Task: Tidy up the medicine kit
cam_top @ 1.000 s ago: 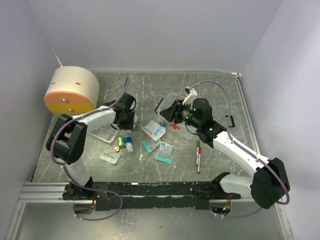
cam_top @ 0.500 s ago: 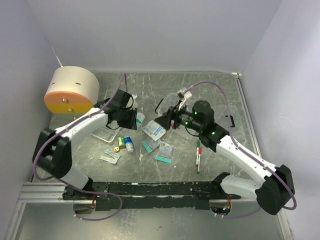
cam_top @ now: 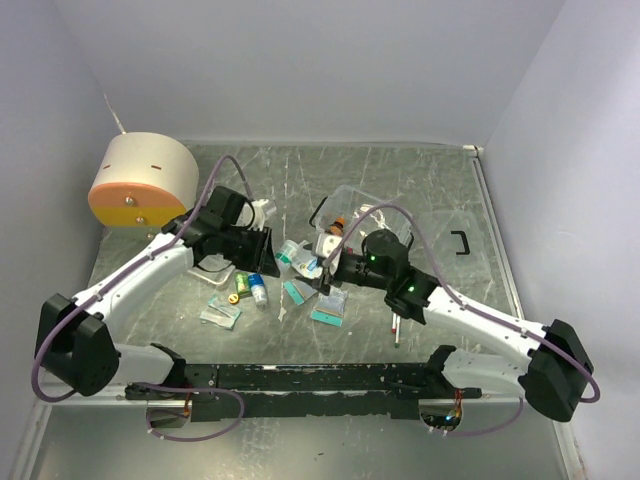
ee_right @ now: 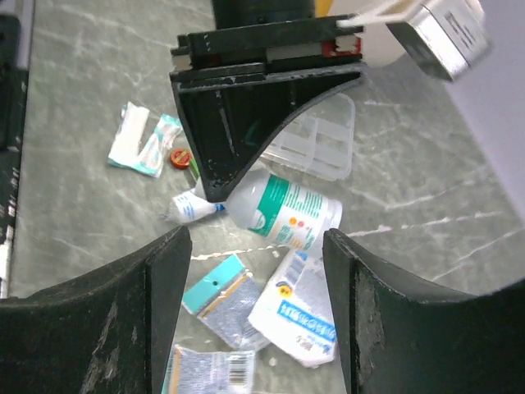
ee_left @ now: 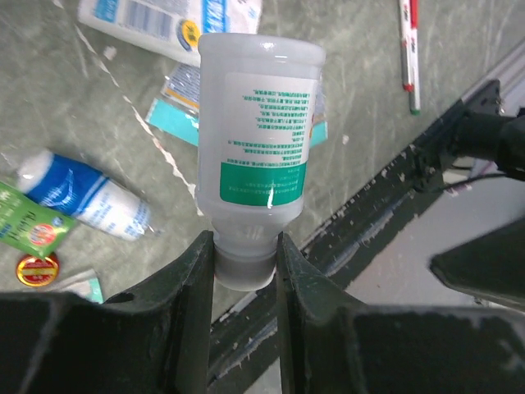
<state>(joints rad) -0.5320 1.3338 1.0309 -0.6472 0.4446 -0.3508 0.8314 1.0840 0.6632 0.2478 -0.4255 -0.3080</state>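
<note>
bottle (ee_left: 261, 139) in left gripper (ee_left: 246, 250): white, green band | tube (ee_left: 82, 195) beside it: blue, white | pen (ee_left: 408, 49): red, white, green | drum (cam_top: 140, 180): beige, orange face

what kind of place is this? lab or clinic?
Likely a lab robot cell, not a clinic: plain white walls enclose a scuffed grey table; left arm and right arm bolted to a black rail.

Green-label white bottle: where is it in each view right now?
Top external: bottle sits mid-table at the tip of the left gripper.
Left wrist: bottle fills the centre, its cap end clamped between the fingers.
Right wrist: bottle is at centre, tilted, above the table.
Shared landmark: blue-and-white box next to the bottle.
</note>
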